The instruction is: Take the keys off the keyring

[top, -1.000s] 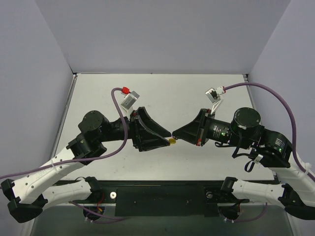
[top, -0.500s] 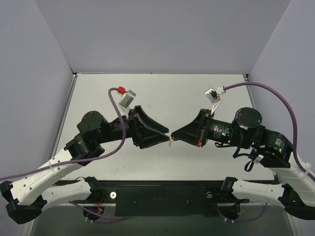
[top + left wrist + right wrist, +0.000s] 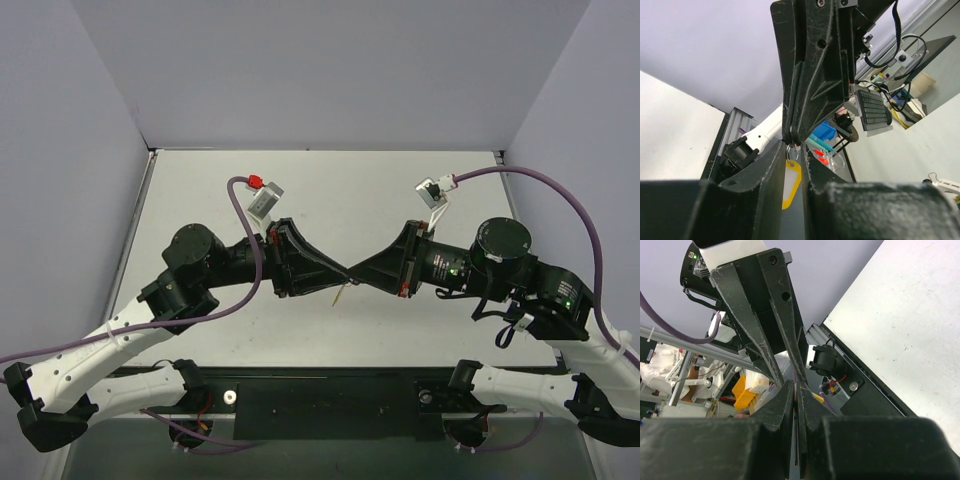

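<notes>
— Backdrop, overhead view: pale lilac-grey walls (image 3: pixel 320 70) on three sides, white table (image 3: pixel 200 200) below. Entries?
— Entry one, left gripper (image 3: pixel 344 278). Entry two, right gripper (image 3: pixel 354 276). They sit over the table's middle, tips meeting point to point. Finger state is not readable from this height.
— Task pieces?
— One keyring (image 3: pixel 342 293), a thin yellow sliver hanging just beneath the meeting point. The key is too small to pick out.
— Left wrist view.
— The right gripper (image 3: pixel 789 140) enters from the top with its fingers pressed flat together. Its tips pinch the top of the keyring's silver wire loop (image 3: pixel 789 153). Below that loop hangs the keyring (image 3: pixel 791 182), a yellow tag with a pale panel. On the left gripper (image 3: pixel 792 148), the fingers stand narrowly apart, one on each side of loop and tag. Whether they press on either, I cannot tell.
— And the key?
— Not distinguishable here.
— Right wrist view.
— On the right gripper (image 3: pixel 797 390), the fingers are drawn together with only a slit between them. On the left gripper (image 3: pixel 794 376), two long black fingers converge from above onto those tips. Of the keyring (image 3: pixel 816 397), one yellow scrap shows just right of the tips; the rest is hidden. The table fills the upper right corner.
</notes>
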`<state>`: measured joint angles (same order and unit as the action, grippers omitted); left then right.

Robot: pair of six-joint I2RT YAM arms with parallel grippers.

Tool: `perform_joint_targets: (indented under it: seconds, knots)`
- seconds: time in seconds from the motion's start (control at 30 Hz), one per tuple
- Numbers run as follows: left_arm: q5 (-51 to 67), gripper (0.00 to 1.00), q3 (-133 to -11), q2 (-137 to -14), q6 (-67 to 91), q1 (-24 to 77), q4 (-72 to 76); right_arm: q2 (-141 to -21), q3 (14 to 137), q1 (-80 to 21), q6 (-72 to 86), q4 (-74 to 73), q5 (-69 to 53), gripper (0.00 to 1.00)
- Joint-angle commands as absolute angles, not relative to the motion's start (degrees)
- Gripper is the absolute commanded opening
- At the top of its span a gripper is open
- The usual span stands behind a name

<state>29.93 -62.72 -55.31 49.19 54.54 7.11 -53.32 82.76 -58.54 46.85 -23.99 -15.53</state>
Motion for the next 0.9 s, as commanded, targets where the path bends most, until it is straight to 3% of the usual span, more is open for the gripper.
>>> perform_joint_targets:
  seconds: [0.0,0.13,0.37,0.87]
  knots:
    - [31.1,0.21,-63.1,-55.8,49.6,54.3,10.8,-53.7,84.6,-58.9,47.3,-20.5,-16.5,0.0]
    - [31.6,0.0,-63.5,-55.7,49.7,54.3,10.6,-53.6,84.6,-58.9,47.3,-20.4,-16.2,0.0]
    - [30.3,0.0,-63.3,-55.1,49.9,54.3,10.9,-53.6,84.3,-58.9,47.5,-20.5,-15.2,0.0]
    - [7.8,0.0,-59.4,-54.2,64.6,55.4,13.5,-52.1,80.4,-59.1,49.6,-19.8,-5.6,0.0]
